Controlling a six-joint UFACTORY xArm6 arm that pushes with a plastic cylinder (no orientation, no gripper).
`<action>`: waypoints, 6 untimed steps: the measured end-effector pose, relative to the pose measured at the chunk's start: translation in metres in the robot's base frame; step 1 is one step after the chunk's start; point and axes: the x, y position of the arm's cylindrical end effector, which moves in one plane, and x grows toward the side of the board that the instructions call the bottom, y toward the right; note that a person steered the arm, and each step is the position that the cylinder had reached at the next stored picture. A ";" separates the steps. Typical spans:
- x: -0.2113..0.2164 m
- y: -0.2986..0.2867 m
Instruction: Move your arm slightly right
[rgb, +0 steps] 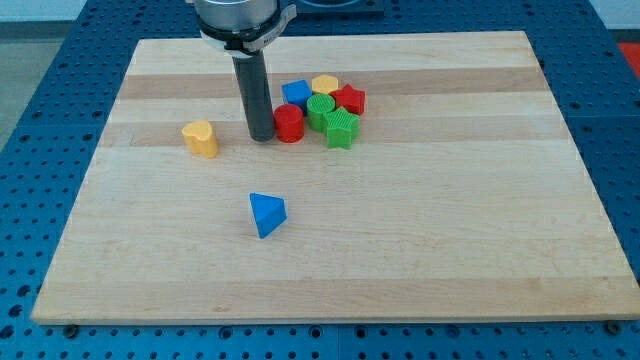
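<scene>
My tip (260, 137) rests on the wooden board (330, 270), touching or almost touching the left side of a red cylinder (289, 123). That cylinder is at the left end of a tight cluster: a blue block (296, 93), a yellow block (325, 84), a red star-like block (349, 99), a green block (319, 107) and a second green block (342, 128). A yellow heart-like block (200, 138) stands alone to the left of the tip. A blue triangle (266, 214) lies alone below the tip.
The board lies on a blue perforated table (40, 120) that shows around its edges. The arm's grey mount (243, 20) hangs over the board's top edge.
</scene>
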 end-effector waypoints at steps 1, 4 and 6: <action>0.000 0.010; 0.010 0.012; 0.029 0.023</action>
